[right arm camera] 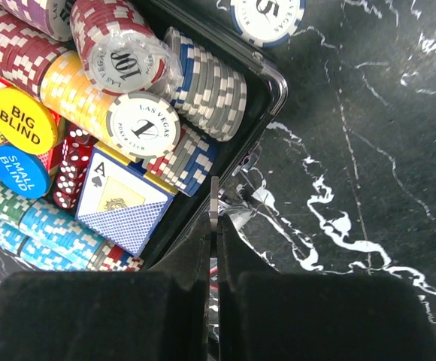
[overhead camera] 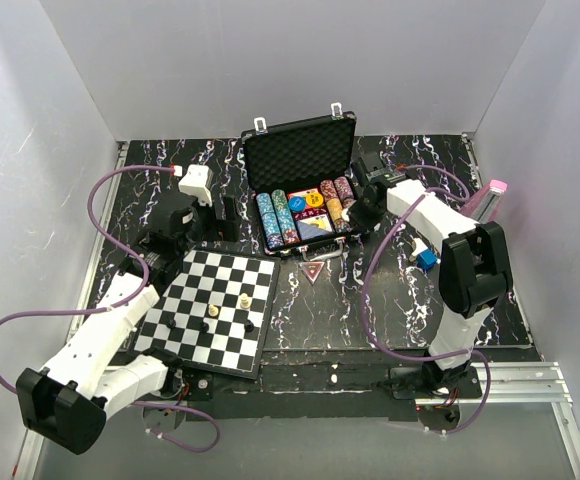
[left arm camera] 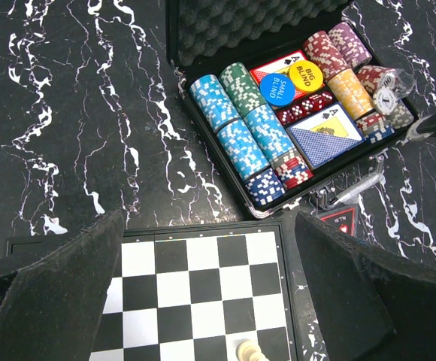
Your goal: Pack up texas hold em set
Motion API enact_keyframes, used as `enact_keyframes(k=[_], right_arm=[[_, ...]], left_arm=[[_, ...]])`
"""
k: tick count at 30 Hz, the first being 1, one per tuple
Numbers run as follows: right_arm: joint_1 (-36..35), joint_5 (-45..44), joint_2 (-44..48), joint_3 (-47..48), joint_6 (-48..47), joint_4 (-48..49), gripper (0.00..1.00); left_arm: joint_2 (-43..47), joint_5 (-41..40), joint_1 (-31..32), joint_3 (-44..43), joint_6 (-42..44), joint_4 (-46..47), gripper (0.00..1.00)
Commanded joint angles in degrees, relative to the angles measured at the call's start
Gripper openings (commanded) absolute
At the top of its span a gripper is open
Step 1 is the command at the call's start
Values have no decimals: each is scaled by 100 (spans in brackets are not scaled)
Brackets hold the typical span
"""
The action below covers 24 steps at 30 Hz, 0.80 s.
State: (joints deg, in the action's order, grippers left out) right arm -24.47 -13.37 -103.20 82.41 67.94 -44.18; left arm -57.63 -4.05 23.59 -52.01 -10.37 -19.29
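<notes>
Lying open at the table's back, the briefcase (overhead camera: 300, 150) keeps its lid up for loading. Over the chessboard's (overhead camera: 215, 305) far edge the left gripper (left arm camera: 210, 222) hangs spread wide. The right gripper (right arm camera: 215, 218), pinched together on a thin grey chip, sits at the case's corner. Chip rows (left arm camera: 237, 124), card deck (right arm camera: 124, 199), buttons (right arm camera: 24, 120) and dice (right arm camera: 71, 162) are packed inside. One loose chip (right arm camera: 267, 9) lies outside, probably next.

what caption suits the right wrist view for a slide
Shut right gripper at the poker case edge, chips and cards packed inside

White walls (overhead camera: 270, 60), black marbled tabletop (overhead camera: 150, 160)
</notes>
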Motion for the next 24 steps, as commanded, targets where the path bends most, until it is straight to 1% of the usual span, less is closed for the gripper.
enact_keyframes(k=[1, 7, 13, 24], right_arm=[[-119, -43, 63, -6, 799, -116, 1], [-225, -316, -86, 135, 1142, -222, 1], [-242, -236, -183, 135, 1432, -301, 1], [-251, -483, -245, 56, 1652, -73, 1]], left_arm=[[181, -104, 58, 42, 79, 4, 98], [243, -139, 75, 42, 97, -5, 98], [278, -166, 93, 51, 105, -14, 98], [305, -183, 101, 51, 123, -14, 98]])
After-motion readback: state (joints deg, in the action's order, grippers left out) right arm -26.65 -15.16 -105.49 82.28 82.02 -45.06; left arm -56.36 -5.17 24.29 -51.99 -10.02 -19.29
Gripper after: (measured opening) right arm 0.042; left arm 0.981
